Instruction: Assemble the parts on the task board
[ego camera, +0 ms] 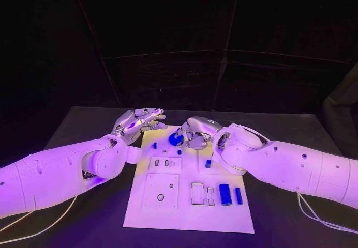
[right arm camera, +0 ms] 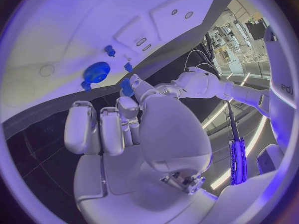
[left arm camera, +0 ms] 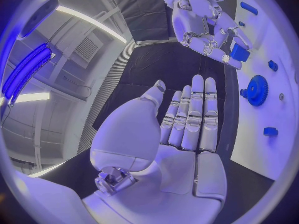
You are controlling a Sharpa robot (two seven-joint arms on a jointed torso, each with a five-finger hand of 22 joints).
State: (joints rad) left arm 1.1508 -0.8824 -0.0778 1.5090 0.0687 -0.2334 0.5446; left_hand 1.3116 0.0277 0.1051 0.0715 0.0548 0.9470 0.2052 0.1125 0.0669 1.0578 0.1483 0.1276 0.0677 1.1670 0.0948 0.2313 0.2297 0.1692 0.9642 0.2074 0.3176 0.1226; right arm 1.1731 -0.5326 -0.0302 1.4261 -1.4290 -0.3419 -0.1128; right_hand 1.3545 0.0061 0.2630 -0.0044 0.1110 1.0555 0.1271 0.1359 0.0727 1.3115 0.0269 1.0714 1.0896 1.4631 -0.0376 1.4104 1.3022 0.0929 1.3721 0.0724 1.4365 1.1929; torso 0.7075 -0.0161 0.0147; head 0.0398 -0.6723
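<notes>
From the head view we see the white task board (ego camera: 187, 206) lying in the middle of the black worktop (ego camera: 82, 121), with both arms reaching in over its far end. The left hand (ego camera: 138, 123) hangs just off the board's far left corner, and the right hand (ego camera: 195, 133) sits over the far middle of the board, right beside a blue gear (ego camera: 176, 138).

The left wrist view gives us what the head view cannot: the left hand (left arm camera: 181, 129) has its fingers stretched out straight and side by side, palm bare, holding nothing. In that same view we see the gear (left arm camera: 256, 90) standing on the board next to a small blue peg (left arm camera: 270, 131), and the right hand (left arm camera: 209, 32) with a small blue block (left arm camera: 239, 52) at its fingertips.

The right wrist view confirms it from behind: the right hand (right arm camera: 134, 134) pinches the blue block (right arm camera: 126, 87) between thumb and a finger, close to the gear (right arm camera: 96, 72).

Only the head view shows us the near end of the board, where a blue cylinder (ego camera: 224, 195) and a thinner blue bar (ego camera: 239, 195) lie side by side beside some rectangular slots (ego camera: 197, 192).
</notes>
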